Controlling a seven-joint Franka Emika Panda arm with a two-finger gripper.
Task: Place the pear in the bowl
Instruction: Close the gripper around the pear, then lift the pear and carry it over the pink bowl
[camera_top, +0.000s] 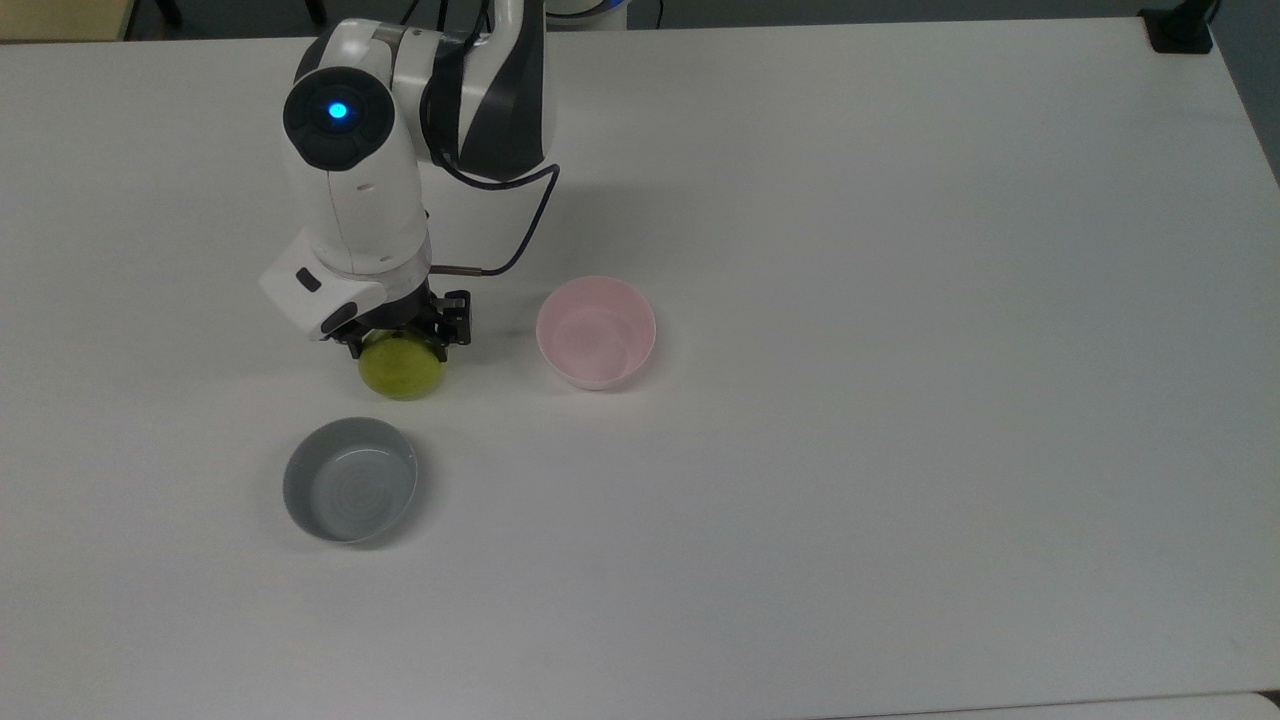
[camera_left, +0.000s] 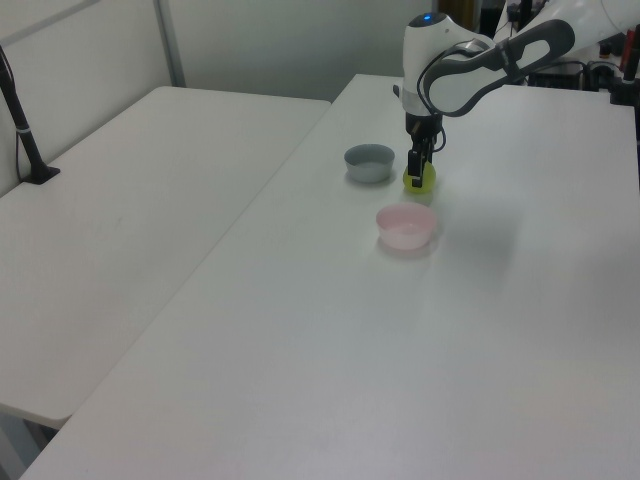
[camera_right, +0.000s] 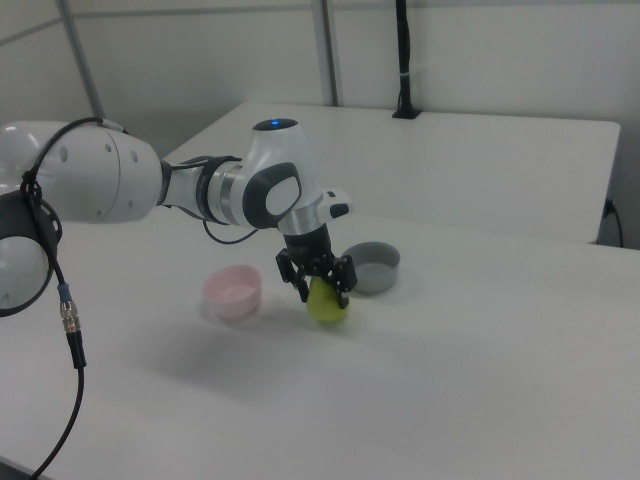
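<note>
Tabletop (camera_top: 900, 450): plain white, matte.
Claw (camera_top: 400, 345): closing around small yellow-green pear (camera_top: 402, 368).
Pale pink round bowl (camera_top: 596, 332): beside it.
Room: second white table (camera_left: 130, 210), grey walls.

A smooth matt white table (camera_top: 900, 450) is seen — the arm's shell (camera_top: 355, 190) glossy white plastic, both bowls (camera_top: 596, 332) smooth.

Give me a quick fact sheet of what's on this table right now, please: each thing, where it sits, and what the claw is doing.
pear: yellow-green, on the table, between the claw's fingers
claw: lowered around the pear's top; fingers on either side of it
pink bowl: empty, to the top view's right of the pear
grey bowl: empty, below the pear in the top view
table: white
task state: pear not yet in the pink bowl
</note>
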